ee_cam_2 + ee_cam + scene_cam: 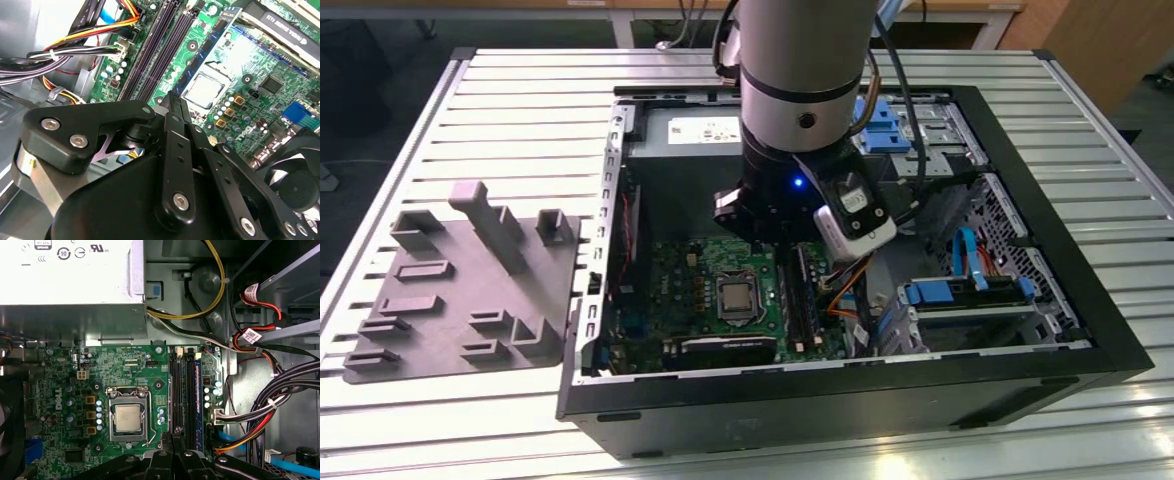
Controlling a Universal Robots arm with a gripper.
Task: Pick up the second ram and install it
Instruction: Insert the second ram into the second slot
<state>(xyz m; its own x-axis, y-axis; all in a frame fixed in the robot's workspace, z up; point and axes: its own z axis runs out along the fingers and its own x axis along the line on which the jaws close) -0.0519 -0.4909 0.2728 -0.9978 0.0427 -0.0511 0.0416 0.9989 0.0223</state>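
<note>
Motherboard (674,275) in case (854,400) on table (494,110)

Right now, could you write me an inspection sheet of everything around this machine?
Surface: slatted metal table, carrying an open computer case.
Job's things: second ram cannot be told for sure; a blue-edged strip runs beside the black slots on the green motherboard.
Clutter: grey holder tray, at the exterior view's left of the case.
Gripper: gripper low over the slots, beside the processor socket.
Cables: bundled wires inside the case, beside the board.
Surroundings: wooden furniture behind the table.
</note>
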